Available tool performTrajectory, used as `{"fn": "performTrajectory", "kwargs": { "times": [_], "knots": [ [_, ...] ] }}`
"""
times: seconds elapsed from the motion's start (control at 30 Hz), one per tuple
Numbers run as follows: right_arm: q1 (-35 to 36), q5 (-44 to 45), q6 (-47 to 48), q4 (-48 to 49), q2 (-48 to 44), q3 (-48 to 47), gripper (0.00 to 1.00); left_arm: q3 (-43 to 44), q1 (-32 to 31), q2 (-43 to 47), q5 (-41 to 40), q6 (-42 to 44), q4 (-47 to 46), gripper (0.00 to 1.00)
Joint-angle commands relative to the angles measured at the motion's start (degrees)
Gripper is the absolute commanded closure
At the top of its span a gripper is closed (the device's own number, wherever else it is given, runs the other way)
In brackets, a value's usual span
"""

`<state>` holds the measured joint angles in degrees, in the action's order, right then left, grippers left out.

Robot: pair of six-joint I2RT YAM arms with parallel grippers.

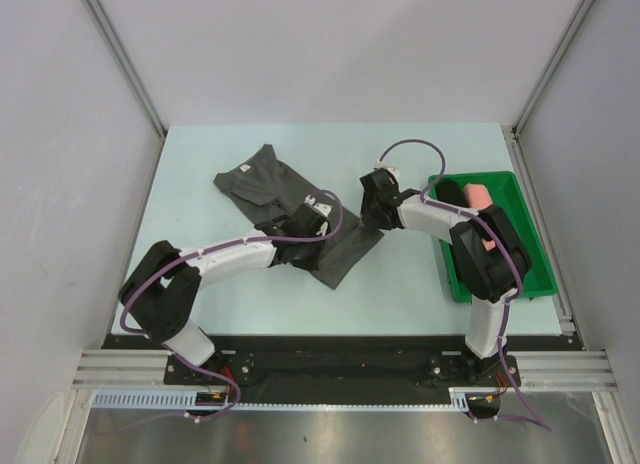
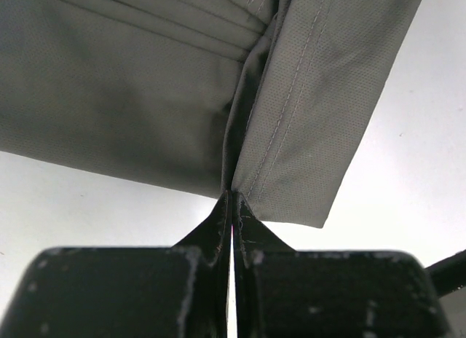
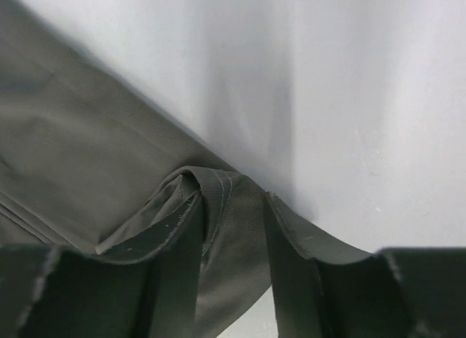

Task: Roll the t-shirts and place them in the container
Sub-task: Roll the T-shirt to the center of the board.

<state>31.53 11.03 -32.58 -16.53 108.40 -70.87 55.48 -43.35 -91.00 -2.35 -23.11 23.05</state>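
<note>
Fig., top view: charcoal t-shirt (image 1: 262,180) lies partly spread on bench (image 1: 190,184), centre-left, white neck label at its far end. L gripper (image 1: 318,208) sits mid-shirt; in L wrist view its jaws are pressed together on a pleat of fabric. R gripper (image 1: 372,206) is at the shirt's right edge, jaws open around a bunched hem fold. Pink t-shirt (image 1: 479,196) lies in green tray (image 1: 490,176), at right.
</note>
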Motion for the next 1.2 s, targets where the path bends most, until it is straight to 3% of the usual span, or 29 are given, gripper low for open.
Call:
{"fn": "performTrajectory", "kwargs": {
  "times": [0.0,0.17,0.37,0.47,0.5,0.6,0.7,0.8,0.83,0.93,1.1,1.17],
  "knots": [
    [-0.7,2.5,0.8,-1.1,-3.0,-0.7,0.52,-1.5,0.4,-0.1,0.7,-1.8,-1.9,1.00],
    [-2.4,1.0,-0.1,0.6,-8.8,2.0,0.41,-3.6,0.4,0.0,1.8,-3.2,-3.6,1.00],
    [-2.3,0.1,-1.4,2.7,-12.6,5.2,0.42,-2.9,0.4,-0.6,1.6,-3.6,-4.1,1.00],
    [-2.3,-2.7,-1.8,4.8,-13.0,6.4,0.53,-2.4,0.4,-0.8,1.4,-3.9,-3.7,1.00],
    [-2.2,-3.3,-2.0,5.4,-12.7,6.5,0.61,-2.4,0.4,-0.7,1.3,-4.0,-3.7,0.99],
    [-2.2,-4.8,-2.6,6.2,-10.8,7.5,0.73,-2.2,0.5,-0.1,0.4,-4.0,-3.2,0.94],
    [-3.0,-6.9,-3.4,8.3,-9.0,9.4,0.79,-1.3,1.0,0.7,-0.6,-3.9,-2.1,0.90],
    [-4.3,-8.8,-3.8,10.0,-8.6,11.1,0.80,0.1,1.1,2.3,-1.8,-3.1,-0.8,0.78],
    [-4.5,-9.3,-3.9,10.5,-8.6,11.5,0.80,0.3,1.1,3.0,-2.1,-2.9,-0.6,0.67],
    [-5.5,-10.4,-3.6,11.1,-8.0,11.9,0.80,2.0,1.0,5.3,-2.7,-2.4,0.7,0.55],
    [-7.2,-12.0,-3.9,11.1,-9.3,12.9,0.80,5.7,-0.6,4.3,3.2,-3.4,-3.4,0.61],
    [-7.7,-12.1,-3.8,10.7,-11.2,13.3,0.80,6.6,-1.7,2.2,5.0,-5.4,-7.1,0.70]
  ]
}}
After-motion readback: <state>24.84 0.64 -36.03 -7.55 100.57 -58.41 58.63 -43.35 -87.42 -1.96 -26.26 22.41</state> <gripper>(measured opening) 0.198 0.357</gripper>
